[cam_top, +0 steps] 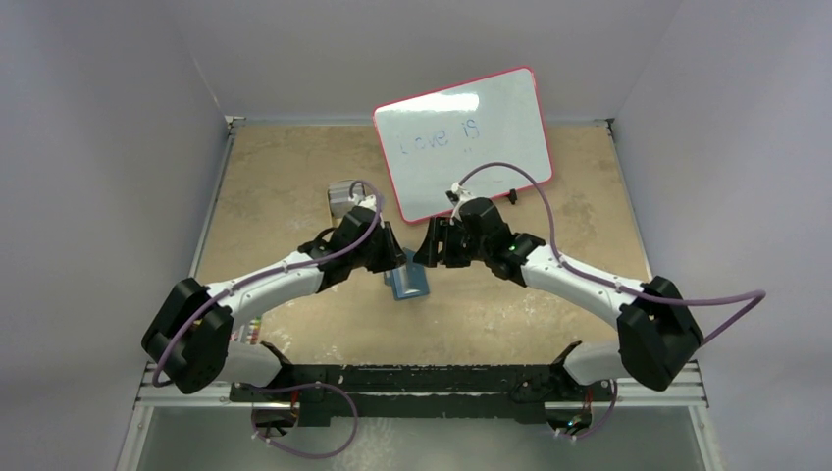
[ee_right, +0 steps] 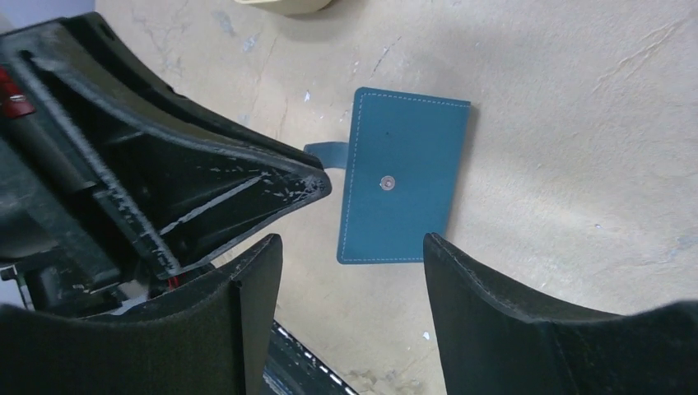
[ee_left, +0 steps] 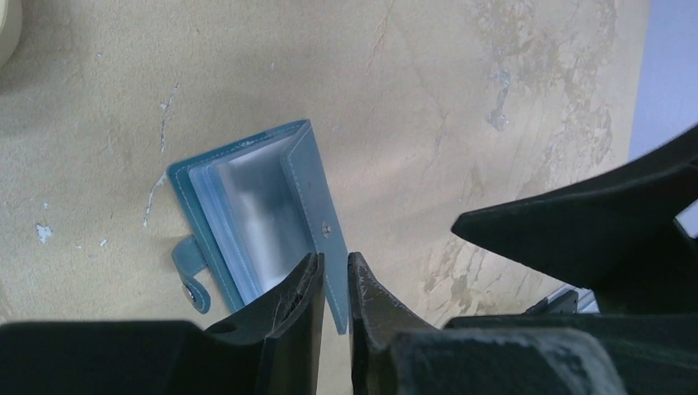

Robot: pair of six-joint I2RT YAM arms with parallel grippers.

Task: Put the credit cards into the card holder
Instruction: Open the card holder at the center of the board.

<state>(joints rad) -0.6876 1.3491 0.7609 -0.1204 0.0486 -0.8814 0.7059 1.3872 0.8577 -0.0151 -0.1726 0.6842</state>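
The card holder, a teal-blue folding wallet, lies on the table between both arms. In the left wrist view the card holder has its cover raised a little, baring clear sleeves with a grey sheen. Its snap tab hangs loose. My left gripper hovers over the cover's edge, jaws a narrow gap apart, and the cover's corner shows through that gap. My right gripper stands partly open and empty just short of the card holder. A small grey stack, seemingly the credit cards, sits behind the left arm.
A pink-rimmed whiteboard leans at the back. The tan tray lies beyond the wallet. A striped multicoloured card lies by the left arm's base. Both grippers crowd close together over the wallet.
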